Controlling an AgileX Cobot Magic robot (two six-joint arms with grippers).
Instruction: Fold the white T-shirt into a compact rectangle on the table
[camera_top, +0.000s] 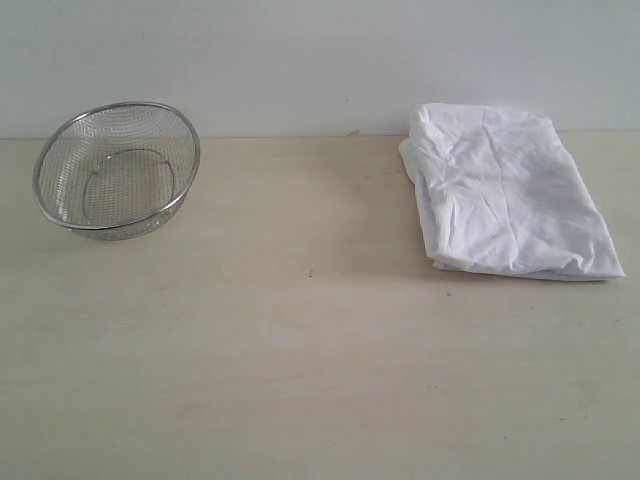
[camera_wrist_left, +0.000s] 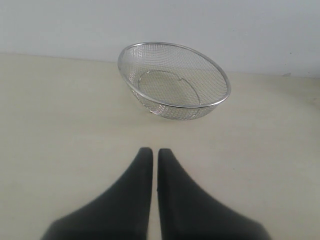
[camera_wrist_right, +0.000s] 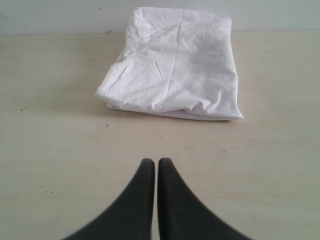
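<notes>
A round steel mesh bowl (camera_top: 70, 170) with a shiny rim sits tilted before the pale wall (camera_top: 300, 60).

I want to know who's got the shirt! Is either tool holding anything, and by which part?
Nothing is held. The left tool and right tool are shut on nothing, apart from the mesh bowl and white T-shirt.

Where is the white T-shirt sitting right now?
In the exterior view the white T-shirt lies folded on the table, at the back right near the wall, well apart from the steel mesh bowl at the back left.
</notes>
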